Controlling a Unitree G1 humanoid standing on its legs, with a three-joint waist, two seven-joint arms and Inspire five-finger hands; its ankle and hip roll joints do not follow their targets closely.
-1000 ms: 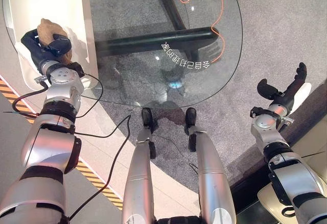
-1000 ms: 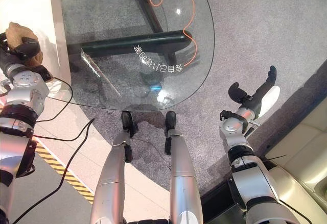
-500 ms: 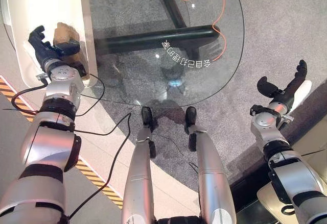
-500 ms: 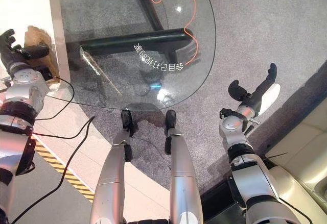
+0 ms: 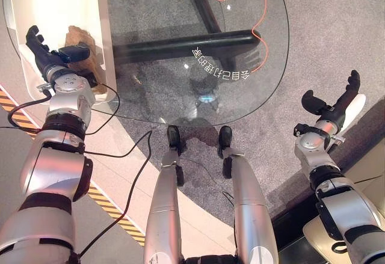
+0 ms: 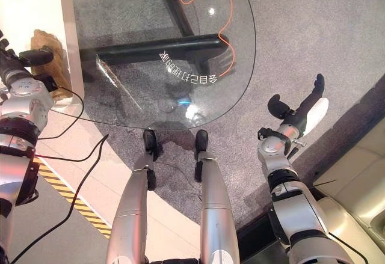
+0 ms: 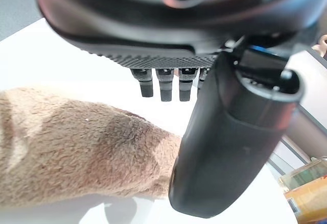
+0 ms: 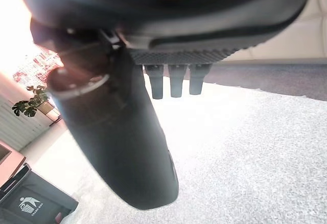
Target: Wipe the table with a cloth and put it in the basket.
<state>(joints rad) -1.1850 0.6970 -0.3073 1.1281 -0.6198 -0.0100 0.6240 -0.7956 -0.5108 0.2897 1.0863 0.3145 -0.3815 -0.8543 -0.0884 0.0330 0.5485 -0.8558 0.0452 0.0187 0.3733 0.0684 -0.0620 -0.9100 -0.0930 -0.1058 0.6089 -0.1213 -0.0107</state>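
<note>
The tan fluffy cloth (image 5: 77, 35) lies loose inside the white basket (image 5: 48, 2) at the far left, close to the basket's right wall. My left hand (image 5: 49, 59) hovers just beside it with fingers straight and thumb spread; in the left wrist view the cloth (image 7: 76, 152) rests on the white basket floor past the thumb (image 7: 230, 147), not gripped. The round glass table (image 5: 180, 83) spans the middle. My right hand (image 5: 332, 109) hangs open over the grey carpet at the right, holding nothing.
A black beam (image 5: 180, 44) and an orange cable (image 5: 261, 17) show through the glass. Yellow-black floor tape (image 5: 9, 104) runs at the left. A beige sofa (image 6: 361, 174) stands at the lower right. A dark bin (image 8: 30, 203) shows in the right wrist view.
My left hand opened and let go of the cloth, which dropped into the basket. The hand then drew slightly away to the left. The right hand stayed put.
</note>
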